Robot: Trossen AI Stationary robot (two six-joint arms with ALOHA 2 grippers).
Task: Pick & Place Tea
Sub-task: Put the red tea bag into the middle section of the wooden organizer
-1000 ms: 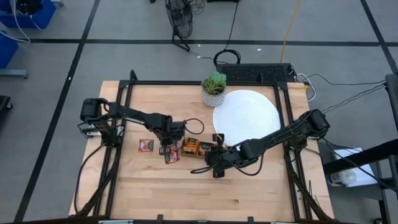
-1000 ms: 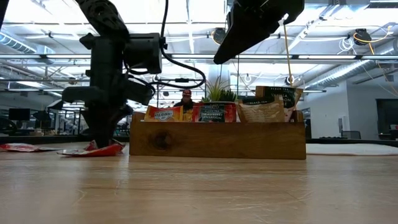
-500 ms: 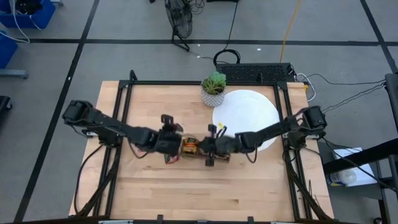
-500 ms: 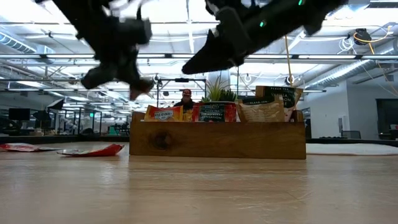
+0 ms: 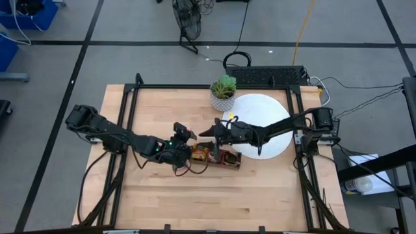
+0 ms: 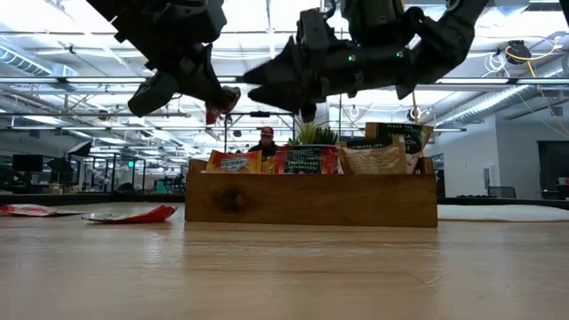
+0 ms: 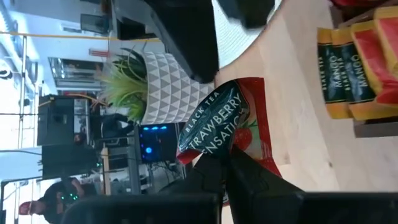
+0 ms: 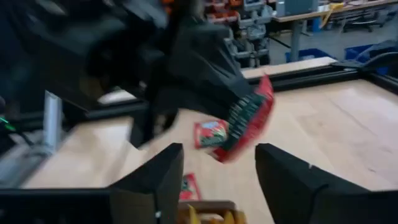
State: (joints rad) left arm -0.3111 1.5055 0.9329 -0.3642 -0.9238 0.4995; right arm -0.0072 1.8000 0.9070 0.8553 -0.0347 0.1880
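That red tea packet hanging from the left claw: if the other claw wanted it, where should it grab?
Probably the free end of the red sachet, coming in edge-on with a finger on each flat face. The left claw pinches only one edge, so the flat packet's far end sticks out clear, facing the open right claw.

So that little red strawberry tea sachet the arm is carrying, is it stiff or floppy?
Probably floppy and light: the flat red strawberry tea sachet hangs from the left gripper, pinched at one edge alone. Its glossy foil may be slippery. The open right gripper faces it.
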